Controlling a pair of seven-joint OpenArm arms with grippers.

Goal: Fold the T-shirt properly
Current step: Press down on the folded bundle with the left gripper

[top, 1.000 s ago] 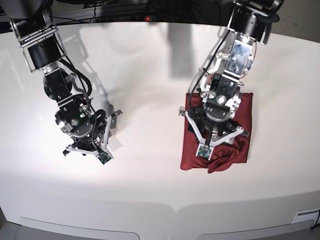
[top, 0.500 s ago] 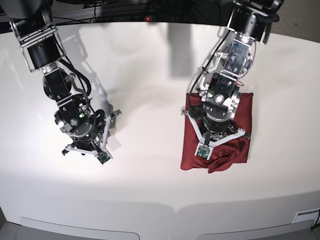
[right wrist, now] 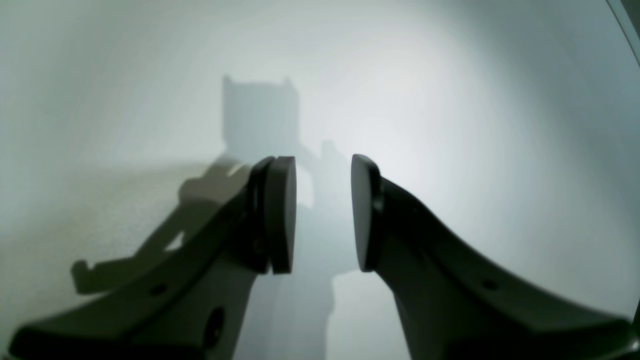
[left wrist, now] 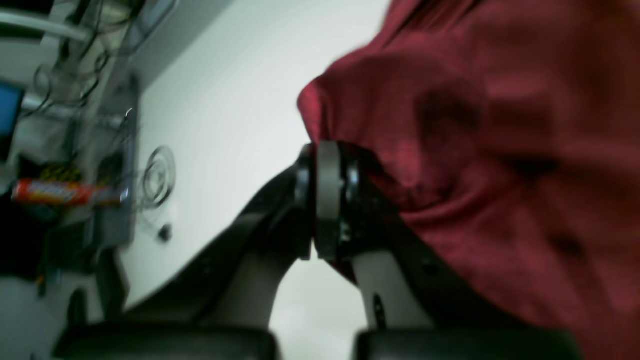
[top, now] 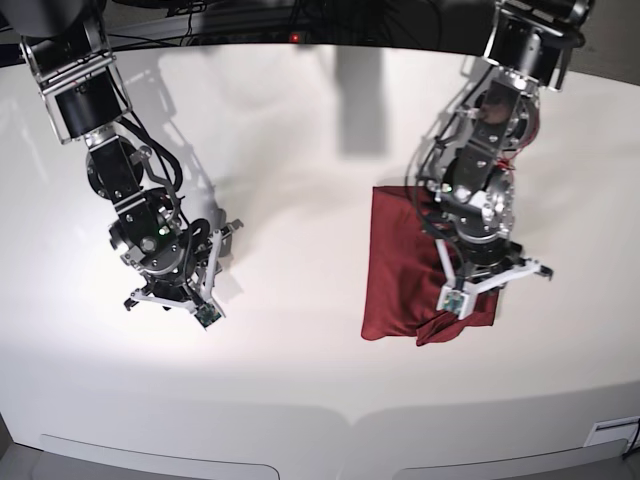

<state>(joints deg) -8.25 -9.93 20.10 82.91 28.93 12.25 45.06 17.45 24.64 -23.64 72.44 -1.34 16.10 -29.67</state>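
On the left of the base view, the right end effector [top: 172, 298] hangs over the bare white desk [top: 300, 150]. Its two dark, flat pads are apart with nothing between them. Its shadow lies on the smooth, shiny desk top right below it.

The T-shirt [top: 400, 275] is well away from that end effector, under and beside the left end effector [top: 490, 283]. It is folded into a dark red block. Its long side runs from the far edge of the desk toward the near edge. The near end is bunched and wrinkly. The cloth looks thin and soft.

The left end effector is pinched tight on a fold of the T-shirt [left wrist: 475, 150], and the cloth drapes away from its pads. Dark cables lie past the far edge of the desk.
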